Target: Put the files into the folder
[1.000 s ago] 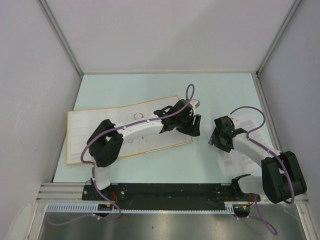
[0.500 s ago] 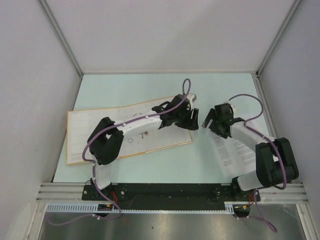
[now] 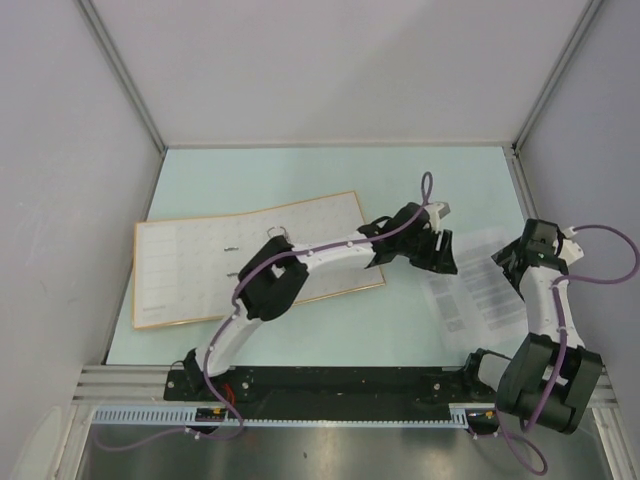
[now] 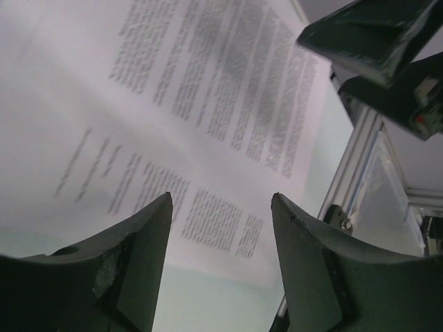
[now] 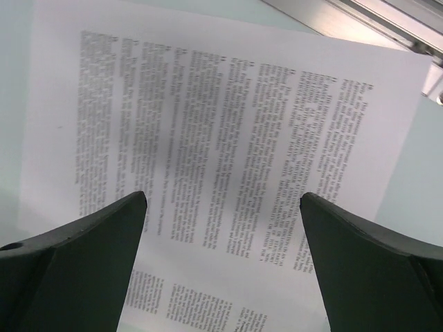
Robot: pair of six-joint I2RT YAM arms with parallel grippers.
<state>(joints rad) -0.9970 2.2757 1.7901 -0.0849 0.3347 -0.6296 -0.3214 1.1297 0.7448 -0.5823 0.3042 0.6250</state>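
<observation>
Two empty grippers flank the files. Your left gripper hangs at their left edge, jaws half apart. Your right gripper, jaws spread wide, hovers over them and is nearer. The thin, limp white sheets lie flat and skewed on the table, well right of the stiff orange-edged folder.

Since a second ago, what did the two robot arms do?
The left gripper swung right, off the folder and toward the files. The right gripper pulled back to the right, away from the middle. Both hang open, holding nothing. The folder stayed open and flat, and the files seem to lie where they were.
</observation>
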